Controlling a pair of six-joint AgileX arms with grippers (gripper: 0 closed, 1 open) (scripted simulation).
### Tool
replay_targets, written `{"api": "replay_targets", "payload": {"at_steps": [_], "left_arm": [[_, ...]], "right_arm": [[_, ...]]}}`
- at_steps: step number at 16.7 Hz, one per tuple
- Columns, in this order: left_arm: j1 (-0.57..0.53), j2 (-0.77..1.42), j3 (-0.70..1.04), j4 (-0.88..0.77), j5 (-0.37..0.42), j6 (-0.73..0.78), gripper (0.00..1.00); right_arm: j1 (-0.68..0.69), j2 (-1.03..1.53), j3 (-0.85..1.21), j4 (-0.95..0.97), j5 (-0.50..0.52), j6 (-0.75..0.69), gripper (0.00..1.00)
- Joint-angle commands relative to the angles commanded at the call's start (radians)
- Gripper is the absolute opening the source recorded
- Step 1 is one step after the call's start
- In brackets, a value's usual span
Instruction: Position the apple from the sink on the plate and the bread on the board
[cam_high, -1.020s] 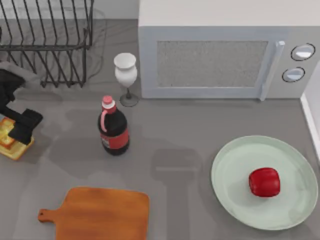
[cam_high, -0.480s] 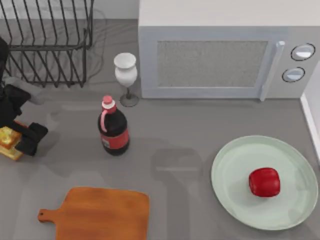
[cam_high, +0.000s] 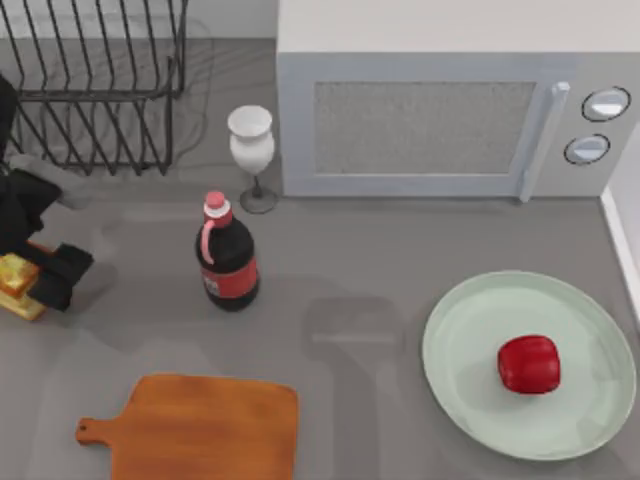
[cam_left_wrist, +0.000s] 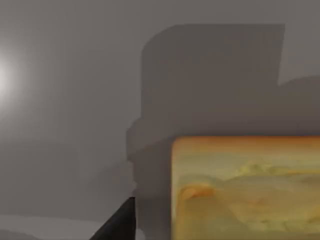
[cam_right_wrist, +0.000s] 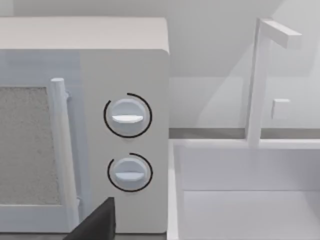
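The bread (cam_high: 14, 287) lies at the table's far left edge, mostly covered by my left gripper (cam_high: 30, 278), which sits down over it. In the left wrist view the bread (cam_left_wrist: 245, 190) is close up, and one dark finger (cam_left_wrist: 120, 225) stands a short gap from its side, so the gripper is open around it. The red apple (cam_high: 528, 363) rests on the pale green plate (cam_high: 460, 330) at the right. Near the front left lies the bare wooden board (cam_high: 200, 425). My right gripper (cam_right_wrist: 97, 222) is parked facing the microwave's knobs.
A dark bottle with a red cap (cam_high: 228, 258) stands between the bread and the plate, a white wine glass (cam_high: 250, 145) behind it. A microwave (cam_high: 440, 120) fills the back, a wire dish rack (cam_high: 95, 85) the back left, and a white sink (cam_right_wrist: 245, 190) the right.
My left gripper has come down over the bread, covering more of it. Its right finger has edged slightly toward the bread. Apple, plate and board have not moved.
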Motion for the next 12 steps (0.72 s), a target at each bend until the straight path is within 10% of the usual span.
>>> {"api": "replay_targets", "payload": {"at_steps": [7,12], "left_arm": [[0.0,0.0,0.0,0.0,0.0,0.0,0.02],[0.0,0.0,0.0,0.0,0.0,0.0,0.0]], "right_arm": [[0.0,0.0,0.0,0.0,0.0,0.0,1.0],[0.0,0.0,0.0,0.0,0.0,0.0,1.0]]}}
